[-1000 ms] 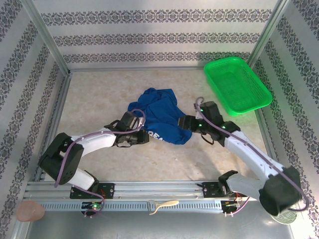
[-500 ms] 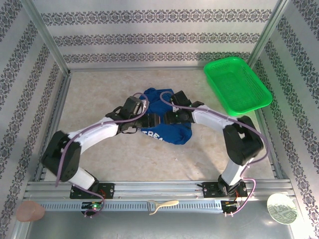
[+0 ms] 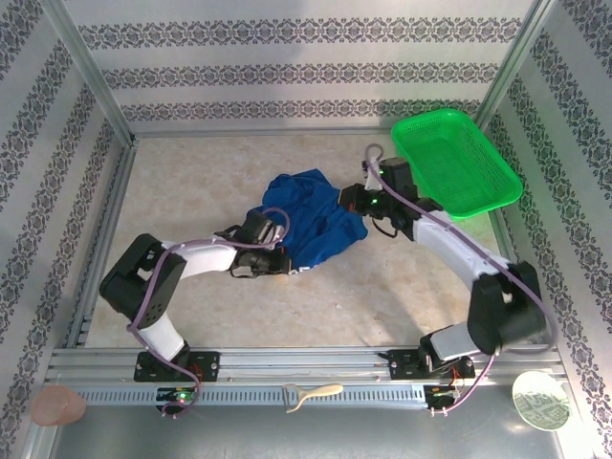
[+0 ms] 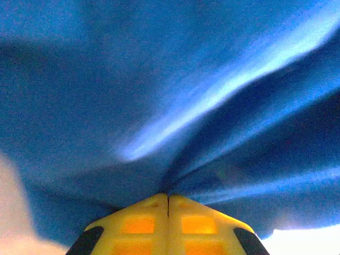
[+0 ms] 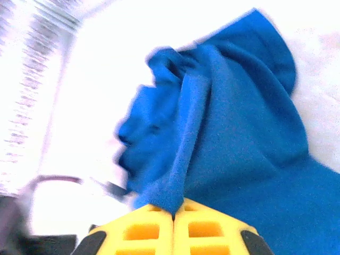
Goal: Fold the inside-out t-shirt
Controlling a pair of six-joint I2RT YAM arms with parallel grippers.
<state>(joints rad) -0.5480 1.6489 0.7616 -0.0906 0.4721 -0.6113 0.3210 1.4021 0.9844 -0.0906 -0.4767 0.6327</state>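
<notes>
Right arm (image 3: pixel 449 244) rightward, t-shirt (image 3: pixel 311 218) in jaws

Blue t-shirt (image 3: pixel 311 218): soft matt cloth (creased); basket (image 3: pixel 455 163): glossy plastic mesh; table (image 3: pixel 191 191): matt

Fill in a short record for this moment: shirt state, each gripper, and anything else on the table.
t-shirt: royal blue, crumpled in a heap mid-table, not yet folded
left gripper: shut, fabric pinched at the heap's near-left edge
right gripper: shut, a fold of fabric pinched at the heap's right side
basket: green mesh, far right corner, apart from the shirt
table: pale mottled surface, shirt lying on it
</notes>
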